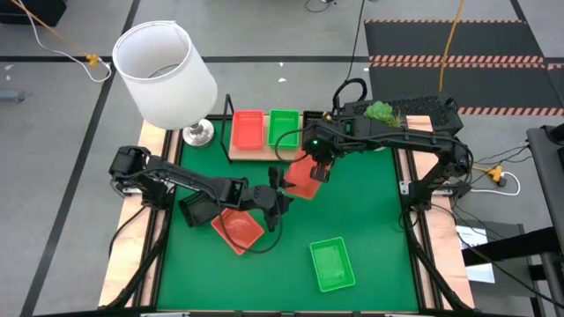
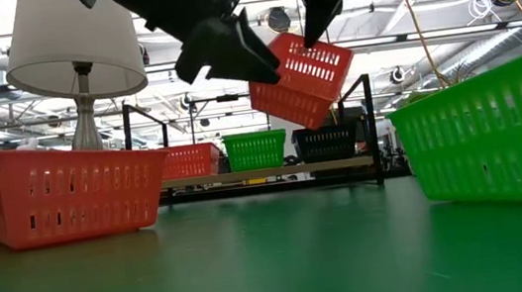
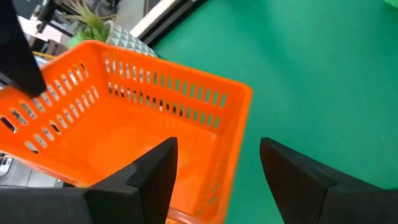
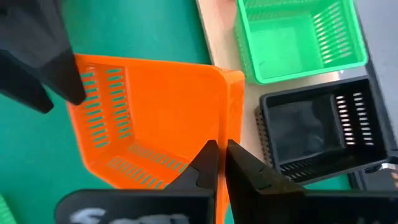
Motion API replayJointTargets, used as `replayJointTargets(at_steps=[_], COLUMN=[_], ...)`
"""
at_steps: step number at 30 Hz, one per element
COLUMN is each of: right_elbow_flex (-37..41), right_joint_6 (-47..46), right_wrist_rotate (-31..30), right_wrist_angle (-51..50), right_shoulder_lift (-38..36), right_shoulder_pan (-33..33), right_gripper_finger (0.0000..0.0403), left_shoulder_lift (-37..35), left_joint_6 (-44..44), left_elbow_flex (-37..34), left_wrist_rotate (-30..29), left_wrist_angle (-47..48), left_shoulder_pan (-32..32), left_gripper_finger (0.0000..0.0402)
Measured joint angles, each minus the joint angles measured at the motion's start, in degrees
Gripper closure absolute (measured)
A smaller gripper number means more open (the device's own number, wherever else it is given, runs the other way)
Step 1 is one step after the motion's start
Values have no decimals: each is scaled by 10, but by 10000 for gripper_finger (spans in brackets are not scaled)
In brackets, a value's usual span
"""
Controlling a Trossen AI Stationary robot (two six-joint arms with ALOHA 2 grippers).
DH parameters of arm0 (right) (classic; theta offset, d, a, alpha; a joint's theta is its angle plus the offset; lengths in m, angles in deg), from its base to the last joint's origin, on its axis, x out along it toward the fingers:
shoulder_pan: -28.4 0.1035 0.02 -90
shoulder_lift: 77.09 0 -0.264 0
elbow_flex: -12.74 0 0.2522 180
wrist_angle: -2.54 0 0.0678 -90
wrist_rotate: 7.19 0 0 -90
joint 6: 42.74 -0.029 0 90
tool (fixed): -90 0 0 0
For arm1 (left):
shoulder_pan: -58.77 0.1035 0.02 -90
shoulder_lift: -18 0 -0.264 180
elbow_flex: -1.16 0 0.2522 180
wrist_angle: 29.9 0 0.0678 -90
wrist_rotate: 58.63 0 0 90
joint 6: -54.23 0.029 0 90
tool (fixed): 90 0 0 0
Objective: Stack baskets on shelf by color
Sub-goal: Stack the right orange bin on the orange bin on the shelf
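Right gripper (image 1: 319,173) pinched on the rim of an orange-red basket (image 1: 304,179), the two fingers pressed on either side of one wall as the right wrist view shows; that held basket (image 2: 302,80) hangs tilted in the air in front of the shelf (image 1: 264,156), clear of the green mat (image 1: 370,220). Left gripper (image 1: 280,195) sits just beside the held basket on its near side, fingers (image 3: 155,177) spread apart with the basket's edge between them but no firm contact visible. On the shelf, left to right from the high view: one orange-red basket (image 1: 248,129), one green basket (image 1: 284,128), and a black basket (image 4: 317,130) mostly hidden under the right arm in the overhead picture, clearer from the right wrist. On the mat: a second loose orange-red basket (image 1: 239,229) lying below the left arm, partly covered by it; a green basket (image 1: 331,264) near the front edge, well apart from the shelf. A dark basket-like shape (image 1: 199,210) lies under the left forearm, detail not resolvable. White-shaded lamp (image 1: 166,70) stands at the table's far left corner beside the shelf
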Motion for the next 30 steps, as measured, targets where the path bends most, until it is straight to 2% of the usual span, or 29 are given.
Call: replayJointTargets(at_steps=[10,20,23,26,30], right_elbow_flex=[0,0,0,0,0], right_joint_6=[-17,-33,-35,-42,-45], right_wrist_rotate=[21,57,69,69,70], right_wrist_angle=[0,0,0,-1,0], right_shoulder_lift=[0,0,0,0,0], right_shoulder_pan=[0,0,0,0,0], right_gripper_finger=[394,394,394,394,394], left_shoulder_lift=[0,0,0,0,0], left_joint_6=[24,66,66,66,69], left_elbow_flex=[0,0,0,0,0], left_wrist_rotate=[4,5,5,-4,-13], left_wrist_angle=[31,55,65,66,77], left_shoulder_pan=[-2,-2,-2,-9,-13], left_gripper_finger=[182,279,296,295,270])
